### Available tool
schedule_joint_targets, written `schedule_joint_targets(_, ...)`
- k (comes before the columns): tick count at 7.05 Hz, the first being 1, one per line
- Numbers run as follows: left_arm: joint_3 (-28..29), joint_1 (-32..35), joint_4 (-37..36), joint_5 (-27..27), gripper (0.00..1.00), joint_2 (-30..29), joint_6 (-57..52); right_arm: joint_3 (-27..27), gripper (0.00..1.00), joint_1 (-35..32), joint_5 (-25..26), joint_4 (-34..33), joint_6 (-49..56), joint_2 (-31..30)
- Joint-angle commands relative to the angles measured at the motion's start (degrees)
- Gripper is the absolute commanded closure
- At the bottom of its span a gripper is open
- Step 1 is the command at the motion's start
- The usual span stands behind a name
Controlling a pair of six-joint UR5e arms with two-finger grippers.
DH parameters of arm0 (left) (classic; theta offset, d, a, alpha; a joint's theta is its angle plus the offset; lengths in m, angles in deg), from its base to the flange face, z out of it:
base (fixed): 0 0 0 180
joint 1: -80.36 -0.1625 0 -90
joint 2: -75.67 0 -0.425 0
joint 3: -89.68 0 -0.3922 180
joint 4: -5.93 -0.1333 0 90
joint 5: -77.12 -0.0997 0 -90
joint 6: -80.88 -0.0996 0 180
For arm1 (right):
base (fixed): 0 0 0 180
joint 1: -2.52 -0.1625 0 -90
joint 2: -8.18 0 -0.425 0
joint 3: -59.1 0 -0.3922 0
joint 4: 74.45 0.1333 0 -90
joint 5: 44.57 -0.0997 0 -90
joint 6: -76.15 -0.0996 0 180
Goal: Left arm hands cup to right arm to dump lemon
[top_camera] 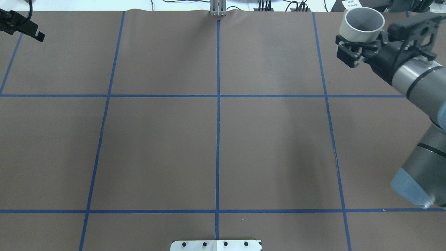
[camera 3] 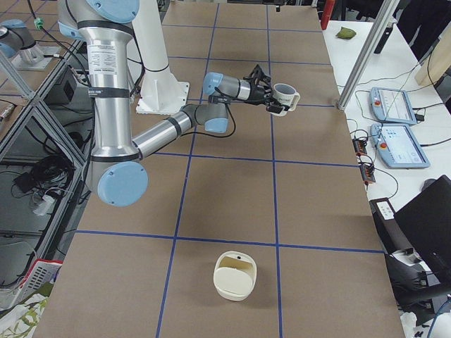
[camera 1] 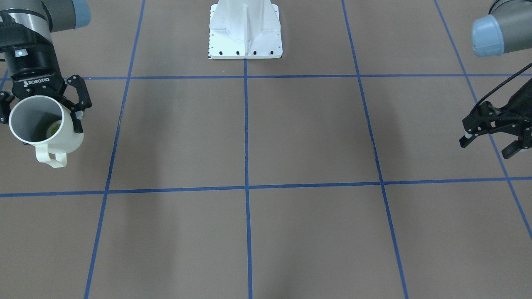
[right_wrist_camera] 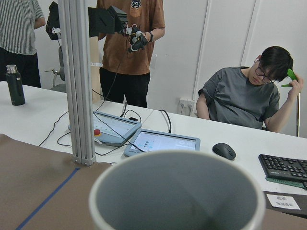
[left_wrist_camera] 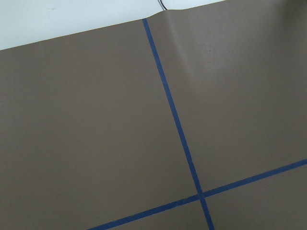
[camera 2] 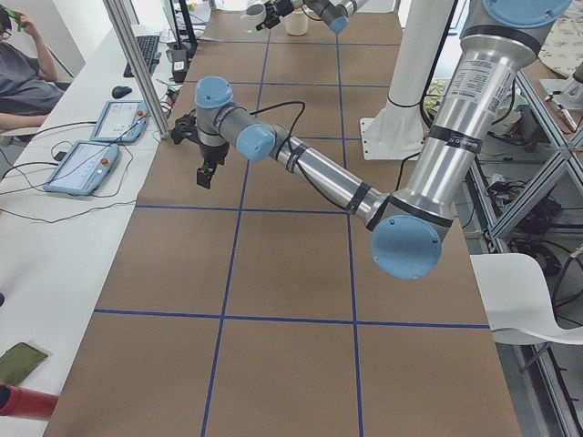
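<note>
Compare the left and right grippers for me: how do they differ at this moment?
The right gripper is shut on the cup; the left gripper holds nothing, its fingers apart. In the overhead view the right gripper sits at the table's right end, the left gripper at its left end. Both are black, two-fingered and near the operators' edge.

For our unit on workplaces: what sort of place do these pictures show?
Probably a robotics lab: the left arm and right arm stand at a tape-gridded table, the right gripper holds a cup, with teach pendants and operators alongside.
</note>
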Motion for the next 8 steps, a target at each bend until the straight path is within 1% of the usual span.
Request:
schedule_joint_targets(1, 0.1, -0.1, 0.0, 0.0, 0.00, -0.1, 0.0, -1.7, 0.52, -0.1, -0.5, 16.9, 0.1, -14.3)
schedule_joint_targets(2, 0.1, -0.1, 0.0, 0.0, 0.00, -0.1, 0.0, -2.7, 0.54, -0.1, -0.1, 21.8, -0.1, -19.2)
schedule_joint_targets(3, 0.0, -0.1, 0.0, 0.0, 0.00, 0.0, 0.0, -5.8, 0.54, -0.3, 0.1, 28.8, -0.1, -23.4)
schedule_joint_targets(4, 0.1, -0.1, 0.0, 0.0, 0.00, 0.0, 0.0, -14.1, 0.56, -0.5, -0.1, 39.4, -0.2, -25.3)
schedule_joint_targets(5, 0.1, -0.1, 0.0, 0.0, 0.00, 0.0, 0.0, -23.1, 0.56, -1.0, -0.1, 49.8, -0.4, -25.5)
schedule_joint_targets(6, 0.1, -0.2, 0.0, 0.0, 0.00, 0.0, 0.0, -29.7, 0.56, -1.4, -0.5, 58.0, -9.1, -25.5)
schedule_joint_targets(7, 0.1, -0.2, 0.0, -0.1, 0.00, 0.0, 0.0, -32.9, 0.58, -1.4, -0.5, 62.4, -15.1, -25.5)
schedule_joint_targets(8, 0.0, -0.2, 0.0, 0.0, 0.00, 0.0, 0.0, -34.7, 0.57, -2.6, -0.4, 64.4, -21.7, -25.5)
